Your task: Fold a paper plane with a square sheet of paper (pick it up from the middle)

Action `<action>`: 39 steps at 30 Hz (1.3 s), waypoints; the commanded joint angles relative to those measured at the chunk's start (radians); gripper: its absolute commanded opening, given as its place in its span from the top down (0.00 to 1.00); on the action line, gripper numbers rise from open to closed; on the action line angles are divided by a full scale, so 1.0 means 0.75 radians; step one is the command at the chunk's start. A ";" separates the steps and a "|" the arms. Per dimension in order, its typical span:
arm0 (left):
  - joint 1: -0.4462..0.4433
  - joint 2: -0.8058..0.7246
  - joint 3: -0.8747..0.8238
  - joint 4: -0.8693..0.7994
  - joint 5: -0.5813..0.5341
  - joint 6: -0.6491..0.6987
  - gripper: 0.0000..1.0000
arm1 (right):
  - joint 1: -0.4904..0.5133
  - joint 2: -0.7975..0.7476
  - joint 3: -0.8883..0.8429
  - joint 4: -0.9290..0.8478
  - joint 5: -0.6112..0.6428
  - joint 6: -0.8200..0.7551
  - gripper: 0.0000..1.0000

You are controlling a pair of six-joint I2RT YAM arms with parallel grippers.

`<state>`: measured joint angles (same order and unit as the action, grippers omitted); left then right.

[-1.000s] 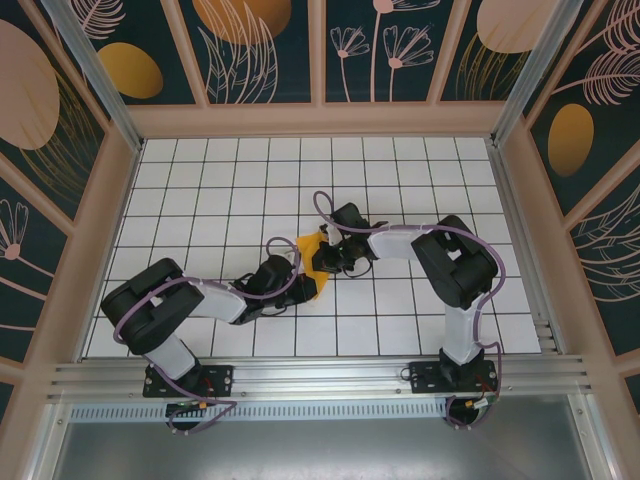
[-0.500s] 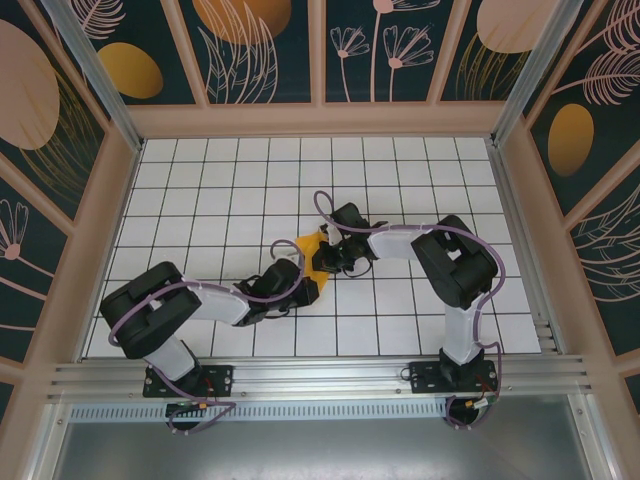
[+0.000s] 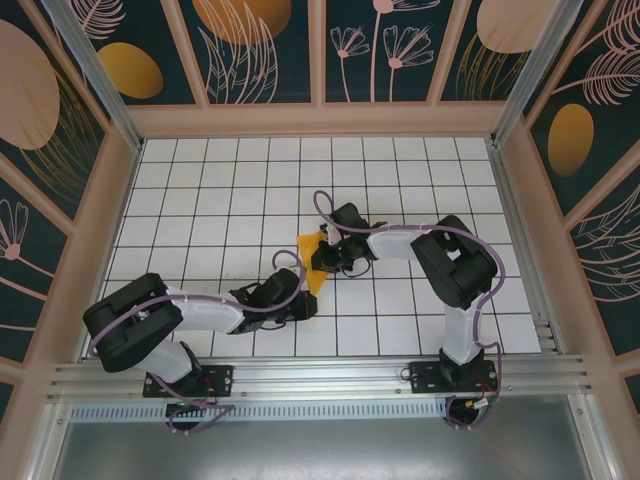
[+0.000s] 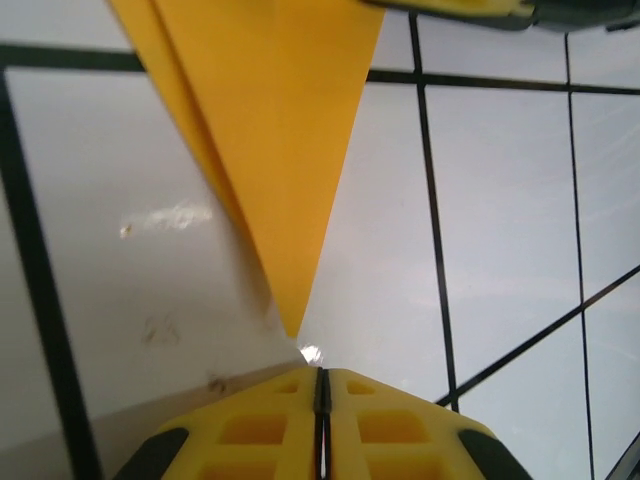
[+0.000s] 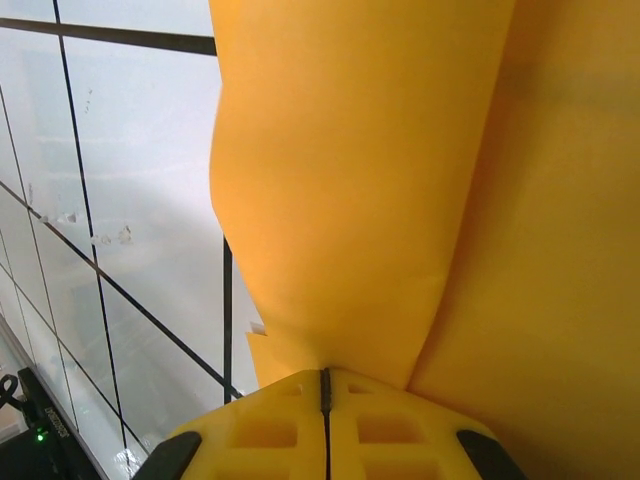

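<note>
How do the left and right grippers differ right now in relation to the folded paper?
The right gripper is shut on the paper, which runs right into its closed tip; the left gripper is slightly open and empty, the paper's point just ahead of it. The right gripper meets a broad folded part, the left gripper the narrow point. Only the right one is shut.
</note>
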<state>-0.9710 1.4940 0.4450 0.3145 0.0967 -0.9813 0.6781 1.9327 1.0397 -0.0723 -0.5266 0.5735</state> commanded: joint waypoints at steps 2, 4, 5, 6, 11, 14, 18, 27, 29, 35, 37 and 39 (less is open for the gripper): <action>0.019 -0.101 0.036 -0.173 -0.095 0.001 0.85 | 0.004 0.055 -0.070 -0.103 0.277 0.065 0.92; 0.055 -0.153 0.041 -0.183 -0.130 0.008 0.85 | 0.004 0.016 -0.100 -0.101 0.316 0.127 0.92; 0.073 -0.175 0.039 -0.186 -0.147 0.009 0.85 | 0.005 -0.002 -0.119 -0.097 0.336 0.164 0.92; 0.092 -0.194 0.036 -0.185 -0.157 0.013 0.84 | 0.008 -0.025 -0.143 -0.092 0.363 0.207 0.92; 0.151 -0.235 0.002 -0.119 -0.176 0.001 0.80 | 0.045 -0.125 -0.242 -0.049 0.438 0.457 0.93; 0.165 -0.214 -0.010 -0.022 -0.133 -0.007 0.80 | 0.083 -0.179 -0.277 0.006 0.442 0.606 0.92; 0.172 -0.169 -0.018 0.126 -0.074 -0.018 0.79 | 0.102 -0.224 -0.261 0.043 0.431 0.712 0.93; 0.182 0.031 0.015 0.343 0.055 -0.033 0.82 | 0.096 -0.242 -0.275 0.144 0.315 0.729 0.91; 0.184 0.062 0.040 0.328 0.045 -0.018 0.83 | 0.094 -0.248 -0.272 0.149 0.305 0.710 0.91; 0.195 0.134 0.075 0.333 0.031 -0.002 0.88 | 0.076 -0.270 -0.286 0.180 0.262 0.674 0.90; 0.195 0.160 0.081 0.348 0.043 -0.005 0.89 | 0.068 -0.267 -0.298 0.201 0.238 0.669 0.90; 0.195 0.181 0.081 0.365 0.062 -0.008 0.90 | 0.060 -0.267 -0.303 0.215 0.219 0.660 0.90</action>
<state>-0.8299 1.6043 0.4881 0.5468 0.1200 -0.9958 0.7326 1.7641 0.8337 0.0650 -0.3225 1.0897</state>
